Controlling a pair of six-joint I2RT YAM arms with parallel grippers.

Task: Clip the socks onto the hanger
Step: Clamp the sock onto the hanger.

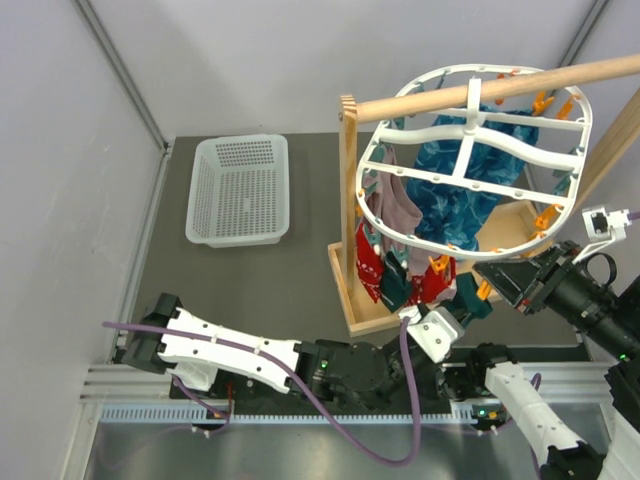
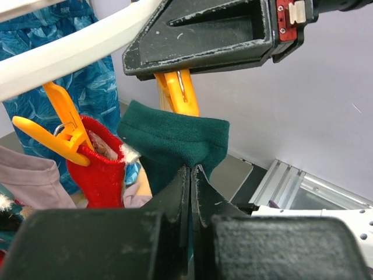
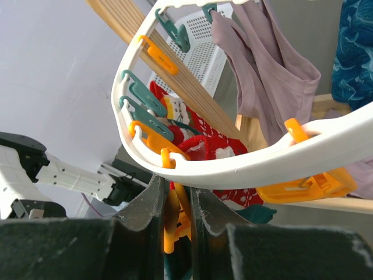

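My left gripper [image 2: 191,170] is shut on the cuff of a dark green sock [image 2: 175,140] and holds it up just below an orange clip [image 2: 178,93]. My right gripper [image 3: 178,189] is shut on that orange clip [image 3: 178,224], squeezing it under the rim of the white hanger [image 3: 245,166]. Its black fingers [image 2: 204,35] show above the sock. A red sock [image 2: 99,169] hangs beside it from another orange clip [image 2: 64,128]. In the top view both grippers, left [image 1: 462,303] and right [image 1: 488,272], meet at the near rim of the hanger [image 1: 470,120], next to hung socks [image 1: 400,280].
The hanger hangs from a wooden rod-and-tray stand [image 1: 349,200]. A teal-blue patterned cloth [image 1: 470,190] and a mauve-grey cloth [image 1: 395,212] hang on it. More red socks [image 3: 204,143] hang along the rim. A white perforated basket [image 1: 240,190] stands at the back left.
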